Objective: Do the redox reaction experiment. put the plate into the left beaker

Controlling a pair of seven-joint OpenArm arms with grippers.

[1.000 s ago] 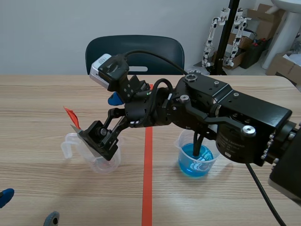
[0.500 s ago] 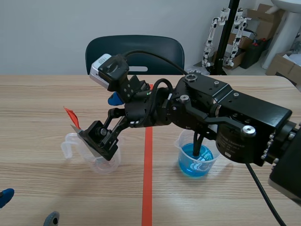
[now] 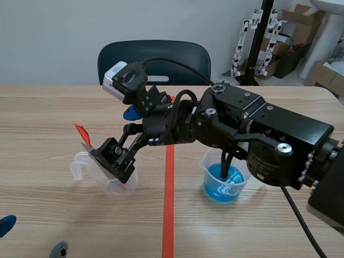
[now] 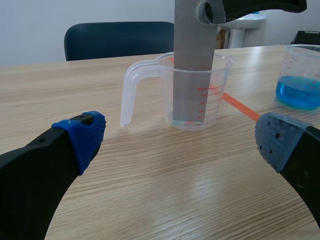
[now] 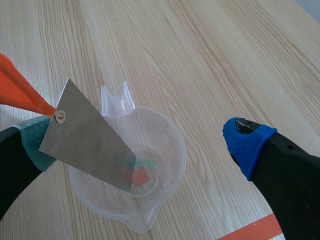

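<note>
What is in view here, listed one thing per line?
Plate: one, grey metal, leaning inside the left beaker.
Tag: one, orange, at the plate's top corner.
Left beaker: one, clear, with a handle, left of the tape line.
Right beaker: one, clear, holds blue liquid, right of the tape line.
Table: one, light wood.
Chair: one, dark, behind the table.
Boxes: several, brown, far right background.
Left gripper: open, low over the table, facing the left beaker.
Right gripper: open, above the left beaker, with the plate by one finger.
</note>
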